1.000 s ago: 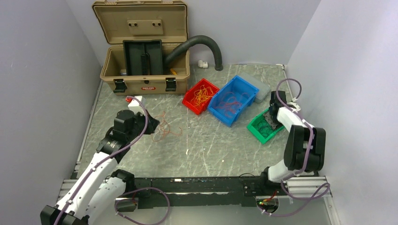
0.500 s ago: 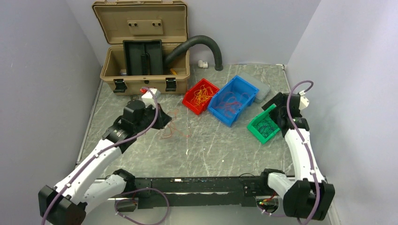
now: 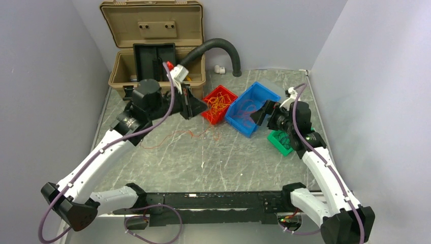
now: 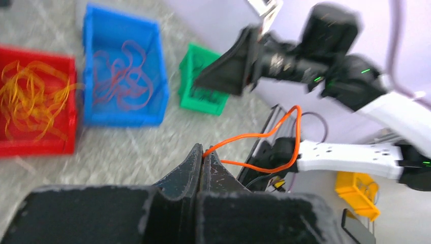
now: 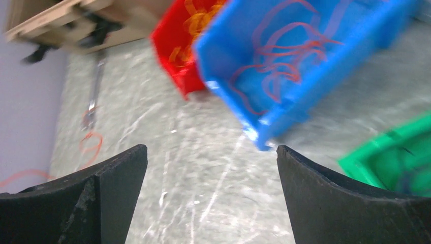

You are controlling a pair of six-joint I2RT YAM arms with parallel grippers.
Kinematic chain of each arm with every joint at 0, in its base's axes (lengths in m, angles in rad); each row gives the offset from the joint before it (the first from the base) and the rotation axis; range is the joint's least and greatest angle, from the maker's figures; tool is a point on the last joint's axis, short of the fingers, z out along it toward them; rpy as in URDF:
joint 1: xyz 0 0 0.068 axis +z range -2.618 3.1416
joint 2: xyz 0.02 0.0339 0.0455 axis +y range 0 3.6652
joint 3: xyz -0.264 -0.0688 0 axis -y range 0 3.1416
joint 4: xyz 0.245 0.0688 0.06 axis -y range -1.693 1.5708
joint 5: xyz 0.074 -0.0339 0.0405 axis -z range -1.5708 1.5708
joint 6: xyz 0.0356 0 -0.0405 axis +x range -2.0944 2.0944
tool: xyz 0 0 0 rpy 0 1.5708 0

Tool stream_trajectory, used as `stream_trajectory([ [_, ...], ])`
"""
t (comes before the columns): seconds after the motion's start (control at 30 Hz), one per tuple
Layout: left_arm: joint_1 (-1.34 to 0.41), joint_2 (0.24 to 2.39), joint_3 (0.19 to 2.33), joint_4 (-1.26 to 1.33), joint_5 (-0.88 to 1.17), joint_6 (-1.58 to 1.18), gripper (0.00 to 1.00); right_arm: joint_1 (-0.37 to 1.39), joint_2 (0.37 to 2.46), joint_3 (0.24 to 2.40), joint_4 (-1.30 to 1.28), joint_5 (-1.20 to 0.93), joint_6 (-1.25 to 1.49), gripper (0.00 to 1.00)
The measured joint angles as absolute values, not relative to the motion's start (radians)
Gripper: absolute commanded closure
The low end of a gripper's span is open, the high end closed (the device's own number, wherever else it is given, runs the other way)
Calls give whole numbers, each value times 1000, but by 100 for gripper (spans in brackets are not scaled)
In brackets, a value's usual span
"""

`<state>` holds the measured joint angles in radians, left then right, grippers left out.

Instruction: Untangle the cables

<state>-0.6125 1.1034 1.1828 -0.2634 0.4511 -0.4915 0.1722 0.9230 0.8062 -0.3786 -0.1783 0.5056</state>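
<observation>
One orange cable (image 4: 264, 133) pinched in our left gripper (image 4: 203, 158) | right gripper (image 5: 211, 162) wide, empty | risk: if we tug, tangle (image 3: 206, 133) on bench (image 3: 228, 162) snags, cable slips out.

surface: grey marbled slab table (image 3: 228, 157), pretty scuffed | back left: tan plastic hard case (image 3: 152, 23), lid up | mid-right row: red plastic bin (image 3: 207, 116), blue plastic bin (image 3: 242, 123), green plastic bin (image 3: 278, 140) | in front of red: thin orange-red cable (image 3: 195, 133) trailing loose
</observation>
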Motion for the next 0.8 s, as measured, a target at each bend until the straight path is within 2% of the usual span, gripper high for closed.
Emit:
stream_trajectory([
  [0.1,-612,1140,1334,-261,513,-506,100,226,916,780,-262,-303,497,1],
  [0.3,-612,1171,1485,-223,620,-570,100,384,971,766,-83,-463,506,0],
  [0.57,-612,1193,1506,-202,682,-627,100,585,1154,765,129,-491,603,0],
  [0.8,-612,1176,1427,-200,627,-622,100,678,1159,666,273,-421,594,2],
])
